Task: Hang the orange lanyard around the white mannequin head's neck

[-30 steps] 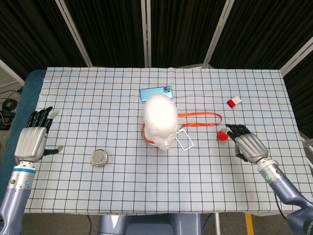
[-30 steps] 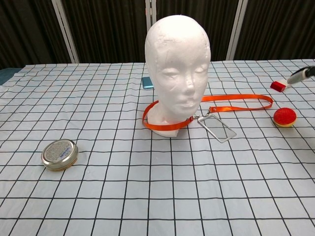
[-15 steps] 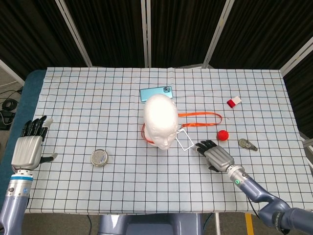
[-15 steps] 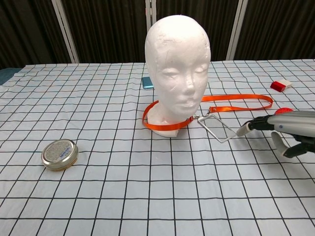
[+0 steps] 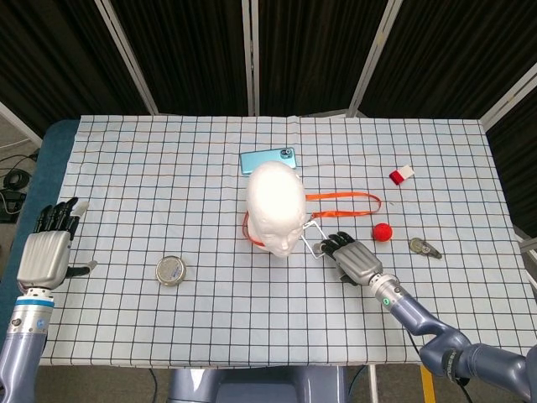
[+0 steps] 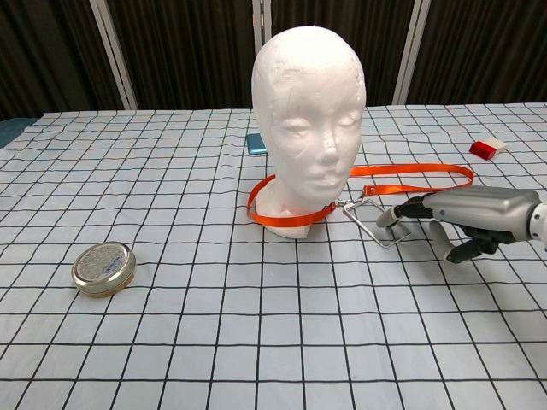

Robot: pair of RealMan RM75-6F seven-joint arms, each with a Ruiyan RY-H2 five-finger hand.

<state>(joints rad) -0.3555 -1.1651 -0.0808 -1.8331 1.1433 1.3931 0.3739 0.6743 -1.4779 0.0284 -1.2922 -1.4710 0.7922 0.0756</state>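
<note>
1. One idle left hand (image 5: pixel 49 252) hovers at the table's far-left edge, fingers spread, holding nothing, clear of the work.
2. White mannequin head (image 6: pixel 308 120) stands upright mid-table; the orange lanyard (image 6: pixel 410 179) circles its base, with a loop trailing right.
3. Right hand (image 6: pixel 466 216) reaches low, fingers extended over the clear badge holder (image 6: pixel 369 218), gripping nothing yet, probably to pick it up.

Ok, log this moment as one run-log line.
lanyard: looped round head's base, rest on table | right hand: fingers over badge holder | left hand: open, idle
</note>
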